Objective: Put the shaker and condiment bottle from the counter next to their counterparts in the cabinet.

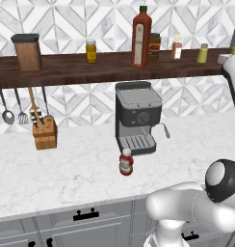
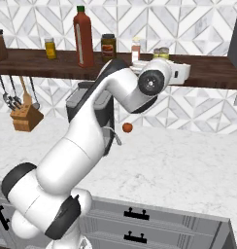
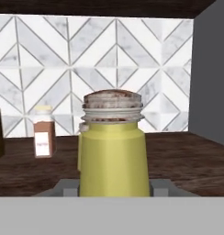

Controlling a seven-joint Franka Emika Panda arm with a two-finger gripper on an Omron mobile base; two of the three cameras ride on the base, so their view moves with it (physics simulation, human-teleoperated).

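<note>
the arm is showing glossy white rounded shells, thick and tubular, meeting at dark grey joint bands. a round dark cap with a grey centre is sitting on its wrist joint, and a boxy white hand is capping the end.

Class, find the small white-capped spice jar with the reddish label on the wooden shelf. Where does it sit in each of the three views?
Left base view: spice jar at upper right, on the shelf, right of the tall red bottle.
Right base view: upper middle, right of the same bottle.
Hand view: left of centre, behind and left of the shaker.
Shared landmark: the dark wooden shelf.
</note>
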